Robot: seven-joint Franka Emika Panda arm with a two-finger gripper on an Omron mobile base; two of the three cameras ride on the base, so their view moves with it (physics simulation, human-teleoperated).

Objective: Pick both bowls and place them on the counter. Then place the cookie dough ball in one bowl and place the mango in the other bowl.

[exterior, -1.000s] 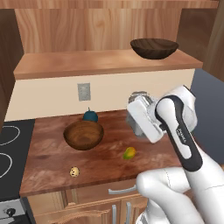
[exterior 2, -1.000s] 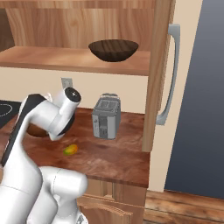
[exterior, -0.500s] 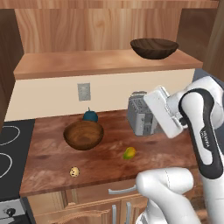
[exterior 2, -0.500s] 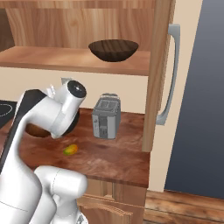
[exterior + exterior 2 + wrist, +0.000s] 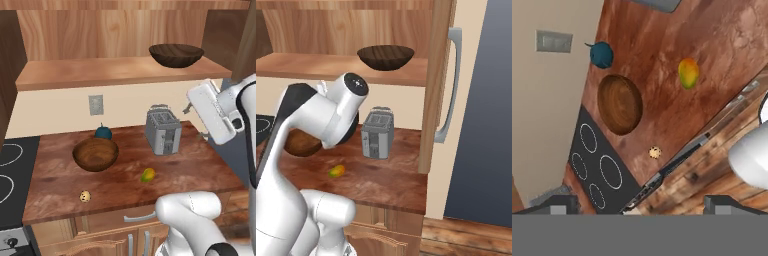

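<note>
The deeper reddish-brown bowl (image 5: 95,154) (image 5: 620,104) stands on the counter (image 5: 195,165), left of centre; the arm hides part of it (image 5: 300,145) in the right base view. On the wooden shelf sits the wider dark bowl (image 5: 176,55) (image 5: 386,56). The mango (image 5: 147,174) (image 5: 336,171) (image 5: 688,73) lies mid-counter. Near the front edge rests the cookie dough ball (image 5: 85,196) (image 5: 655,152). My gripper (image 5: 196,121) (image 5: 640,202) hangs high at the counter's right end, beside the toaster and below the dark bowl. It is open, and nothing sits between its fingers.
A silver toaster (image 5: 163,131) (image 5: 377,132) stands at the back right of the counter. A dark teal round thing with a stem (image 5: 103,132) sits behind the reddish bowl. A black stovetop (image 5: 10,170) borders the counter's left. A tall cabinet post (image 5: 431,85) and a fridge handle (image 5: 448,85) rise on the right.
The arm has swung right and upward, carrying the hand from in front of the toaster to the counter's right end. The gripper stayed open. Bowls, mango and dough ball have not moved.
</note>
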